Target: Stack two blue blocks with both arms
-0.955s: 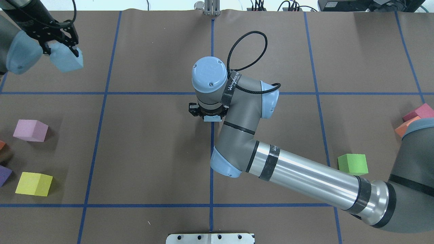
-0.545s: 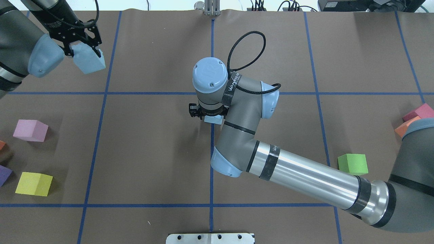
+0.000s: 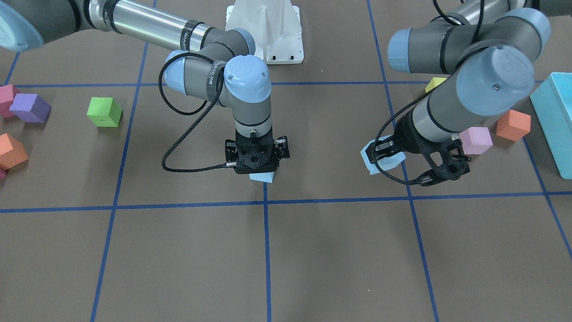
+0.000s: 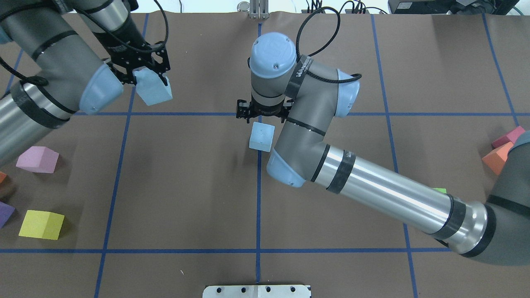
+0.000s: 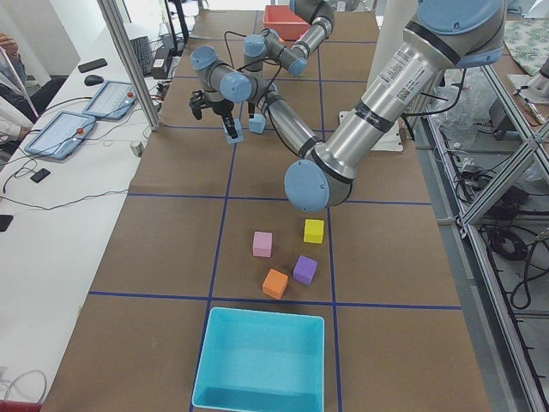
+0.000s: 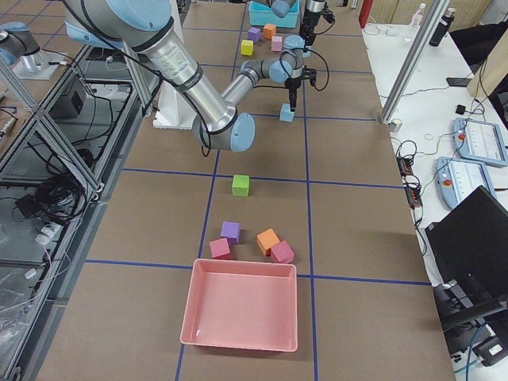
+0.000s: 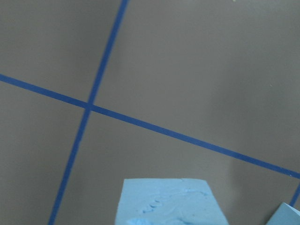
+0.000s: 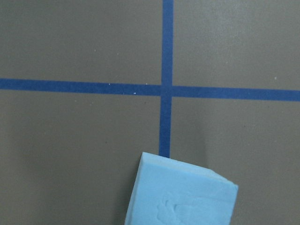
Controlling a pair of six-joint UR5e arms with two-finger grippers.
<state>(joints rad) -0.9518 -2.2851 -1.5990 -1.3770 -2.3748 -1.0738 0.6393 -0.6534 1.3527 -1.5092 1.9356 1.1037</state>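
One pale blue block (image 4: 261,138) lies on the brown table beside the centre blue line; it also shows in the right wrist view (image 8: 180,194) and the front view (image 3: 262,177). My right gripper (image 4: 262,114) hangs just above it, open and empty, apart from the block. My left gripper (image 4: 150,79) is shut on the second blue block (image 4: 153,90) and holds it in the air, well to the left of the first. That held block fills the bottom of the left wrist view (image 7: 168,201), and it shows in the front view (image 3: 382,156).
A pink cube (image 4: 37,159), a yellow cube (image 4: 41,224) and a purple cube (image 4: 6,213) sit at the left. A green cube (image 3: 104,112) and orange and red cubes (image 4: 499,155) sit at the right. A turquoise box (image 3: 554,120) and a pink tray (image 6: 242,305) stand at the table's ends.
My left gripper has carried its blue block to the right, toward the centre. My right gripper has let go of its block, which now rests on the table, and has risen.
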